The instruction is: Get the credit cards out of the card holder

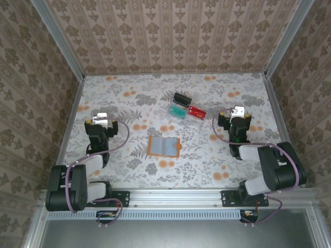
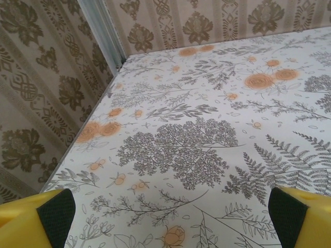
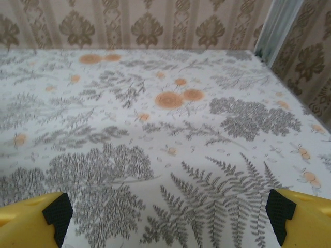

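Note:
The orange card holder point(image 1: 164, 146) lies spread open on the floral table, midway between the arms. Behind it, three credit cards rest on a clear plastic tray point(image 1: 192, 122): a black one point(image 1: 182, 99), a teal one point(image 1: 178, 111) and a red one point(image 1: 197, 112). My left gripper point(image 1: 100, 118) hovers over the left side of the table, well left of the holder. In its wrist view the left gripper point(image 2: 170, 217) is open over bare tablecloth. My right gripper point(image 1: 238, 113) is to the right of the tray, and the right gripper point(image 3: 168, 219) is open too, with nothing between its yellow fingers point(image 3: 31, 219).
Patterned walls close the table in on three sides, with metal corner posts point(image 2: 103, 31) at the back. A metal rail point(image 1: 170, 196) runs along the near edge by the arm bases. Bare tablecloth surrounds the holder and the tray.

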